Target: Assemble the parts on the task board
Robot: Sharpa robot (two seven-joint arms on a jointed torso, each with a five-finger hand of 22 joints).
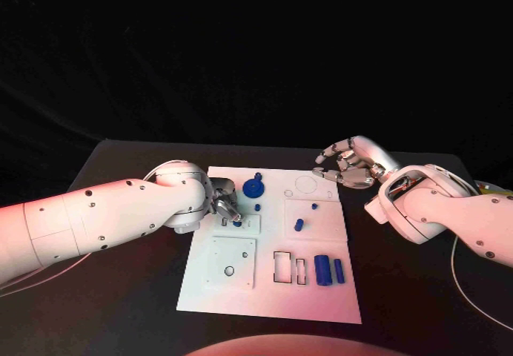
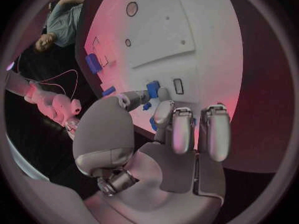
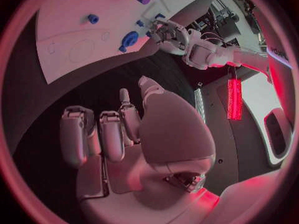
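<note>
Head view: the task board [image 1: 273,293] lies at the table's [image 1: 118,297] centre. The left hand [image 1: 224,205] hovers over the board's left-middle area, fingertips at a small blue part [image 1: 237,222]. A blue gear-shaped part [image 1: 254,186] sits near the far edge; two blue blocks [image 1: 329,270] lie near the right edge. The right hand [image 1: 348,165] hovers off the board's far right corner, fingers curled, holding nothing.

Left wrist view: the left hand [image 2: 177,134] has its fingertips at the small blue part [image 2: 152,89], above the board [image 2: 206,40].

Right wrist view: the right hand [image 3: 124,134] hangs over the dark table, fingers curled in, empty; the gear-shaped part [image 3: 129,38] lies on the board [image 3: 69,30] beyond.
</note>
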